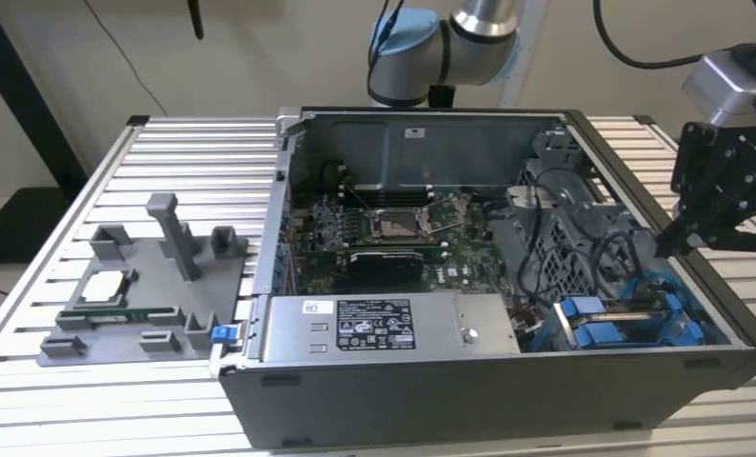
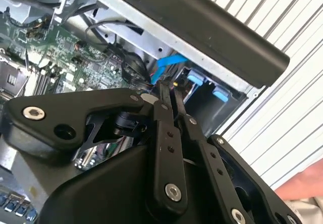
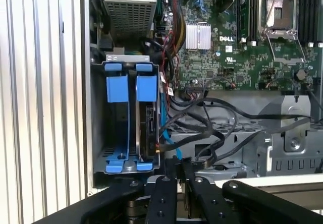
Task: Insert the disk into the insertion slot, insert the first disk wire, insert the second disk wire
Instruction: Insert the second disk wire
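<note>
**One disk seated in its cage, gripper closed beside the wires**

One disk (image 3: pixel 149 125) is seen standing on edge in the insertion slot (image 3: pixel 121 58), in the bay nearer the motherboard (image 3: pixel 227 42). The neighbouring bay looks empty. A blue wire (image 3: pixel 169 142) runs close beside the disk, among a tangle of black cables (image 3: pixel 212 118). Whether its plug is seated cannot be told. The gripper (image 3: pixel 180 166) is held just outside the end of the cage, its fingers drawn together with nothing seen between them.

A snag is judged the chief risk. The black cables loop close to the cage, and a finger pushed among them could drag one or knock the blue wire loose. A plug met at a slant could also be jammed (such connectors forgive little).

Which bay is filled is settled by the first wrist view, which looks straight into the cage. The exterior view gives the wider setting instead. There the gripper is placed at the exterior view's right, above the wall of the case (image 1: pixel 480 400), and a grey power-supply box (image 1: pixel 391 328) lies beside the cage.
</note>
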Motion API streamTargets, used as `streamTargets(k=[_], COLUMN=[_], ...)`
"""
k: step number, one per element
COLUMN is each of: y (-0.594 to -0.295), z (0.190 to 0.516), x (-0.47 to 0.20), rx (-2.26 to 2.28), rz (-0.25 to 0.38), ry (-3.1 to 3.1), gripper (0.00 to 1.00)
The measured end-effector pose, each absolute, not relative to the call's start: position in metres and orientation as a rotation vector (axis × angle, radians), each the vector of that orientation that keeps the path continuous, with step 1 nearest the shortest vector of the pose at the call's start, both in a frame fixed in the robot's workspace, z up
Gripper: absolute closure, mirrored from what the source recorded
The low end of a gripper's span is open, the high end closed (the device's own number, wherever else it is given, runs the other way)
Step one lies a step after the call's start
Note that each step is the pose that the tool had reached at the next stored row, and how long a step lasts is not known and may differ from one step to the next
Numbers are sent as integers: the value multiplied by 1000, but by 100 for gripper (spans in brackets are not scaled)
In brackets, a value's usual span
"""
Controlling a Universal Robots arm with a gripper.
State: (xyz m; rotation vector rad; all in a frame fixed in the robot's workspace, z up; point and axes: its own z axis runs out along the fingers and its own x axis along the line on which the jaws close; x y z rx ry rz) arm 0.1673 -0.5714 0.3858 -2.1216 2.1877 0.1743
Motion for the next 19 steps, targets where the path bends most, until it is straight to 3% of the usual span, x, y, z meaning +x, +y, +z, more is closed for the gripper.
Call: streamTargets(k=[8, 19], y=[-572, -589], z=[388, 385], x=[133, 109], rx=[-2119, -2097], rz=[168, 104], ry=[2184, 2152], gripper=[100, 100])
